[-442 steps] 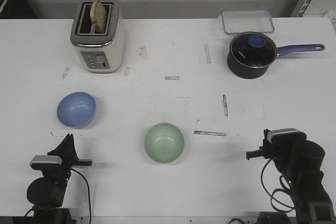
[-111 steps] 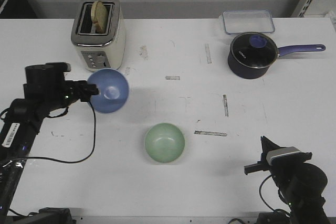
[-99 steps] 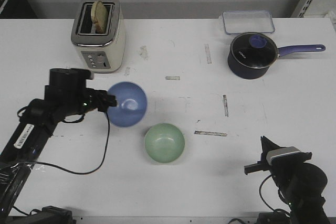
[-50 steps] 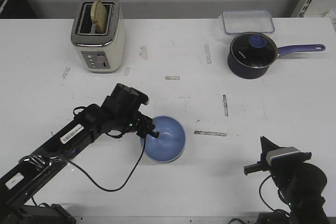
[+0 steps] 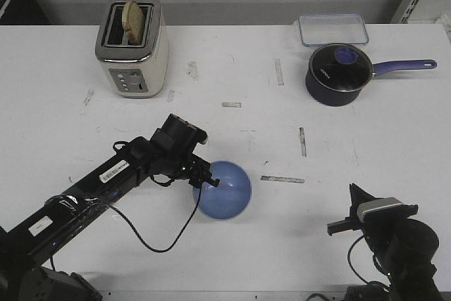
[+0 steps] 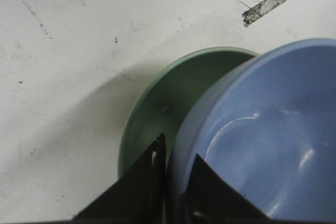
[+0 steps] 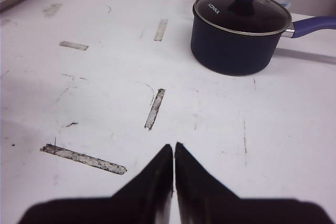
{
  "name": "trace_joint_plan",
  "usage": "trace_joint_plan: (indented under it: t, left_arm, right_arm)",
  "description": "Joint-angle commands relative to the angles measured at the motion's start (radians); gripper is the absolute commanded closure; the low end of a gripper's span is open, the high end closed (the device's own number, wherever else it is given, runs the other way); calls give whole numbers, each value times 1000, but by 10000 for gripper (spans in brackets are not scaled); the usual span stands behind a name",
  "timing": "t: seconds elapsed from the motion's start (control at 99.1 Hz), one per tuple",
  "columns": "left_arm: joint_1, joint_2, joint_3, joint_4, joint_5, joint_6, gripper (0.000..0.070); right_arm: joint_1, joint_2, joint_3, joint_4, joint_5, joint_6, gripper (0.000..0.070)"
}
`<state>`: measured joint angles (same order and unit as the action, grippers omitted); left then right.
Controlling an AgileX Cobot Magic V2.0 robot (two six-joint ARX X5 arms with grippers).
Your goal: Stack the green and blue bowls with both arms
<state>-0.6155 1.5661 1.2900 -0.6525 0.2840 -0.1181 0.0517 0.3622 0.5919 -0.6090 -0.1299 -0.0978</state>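
Note:
The blue bowl (image 5: 225,189) sits over the green bowl near the table's middle front; in the front view the green one is hidden under it. In the left wrist view the green bowl (image 6: 157,103) shows as a crescent beneath the blue bowl (image 6: 262,140). My left gripper (image 5: 205,182) (image 6: 176,150) is shut on the blue bowl's rim, one finger outside the wall and one inside. My right gripper (image 5: 337,228) (image 7: 174,146) rests at the front right, shut on nothing, far from the bowls.
A toaster (image 5: 132,45) with bread stands at the back left. A dark navy saucepan (image 5: 338,72) (image 7: 239,30) with a glass lid and a clear lidded container (image 5: 332,29) sit at the back right. Tape marks (image 5: 282,179) scuff the table.
My left arm carried the blue bowl from the left side to over the green bowl, which is now covered in the front view. The right arm has shifted slightly.

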Motion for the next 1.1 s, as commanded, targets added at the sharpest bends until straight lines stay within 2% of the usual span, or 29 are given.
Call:
trace_joint_plan:
  t: [0.0,0.061,0.071,0.101,0.151,0.232,0.293,0.444,0.565,0.636,0.697,0.787,0.858,0.919,0.969,1.09]
  left_arm:
    - [-8,11,15,1,1,3,597]
    - [-8,11,16,0,1,-2,477]
    - [-8,11,18,-1,1,-3,433]
    - [-8,10,19,-1,2,-3,388]
    - [-8,9,25,-6,2,-3,258]
    - [-8,7,40,-13,2,-3,123]
    - [-8,7,61,-26,1,-3,75]
    - [-8,5,145,-51,1,9,75]
    - [-5,1,226,-73,-7,72,79]
    - [2,-8,260,-85,-56,97,93]
    - [13,-28,268,-86,-129,123,105]
    - [43,-65,267,-89,-235,180,243]
    - [89,-104,263,-90,-237,229,375]
    - [144,-146,252,-78,-235,233,468]
    - [196,-187,237,-68,-235,234,508]
    - [331,-291,169,-33,-236,230,511]
  right_arm:
    - [2,1,2,9,0,-4,700]
    - [2,1,2,9,0,-4,700]
    - [2,1,2,9,0,-4,700]
    - [2,1,2,9,0,-4,700]
    - [2,1,2,9,0,-4,700]
    - [2,1,2,9,0,-4,700]
    - [2,1,2,9,0,-4,700]
    - [2,1,2,9,0,-4,700]
    - [2,1,2,9,0,-4,700]
    - [2,1,2,9,0,-4,700]
    - [2,1,2,9,0,-4,700]
    - [2,1,2,9,0,-4,700]
    - [2,1,2,9,0,-4,700]
    - [2,1,2,8,0,-4,700]
    - [2,1,2,8,0,-3,700]
    - [2,1,2,8,0,-4,700]
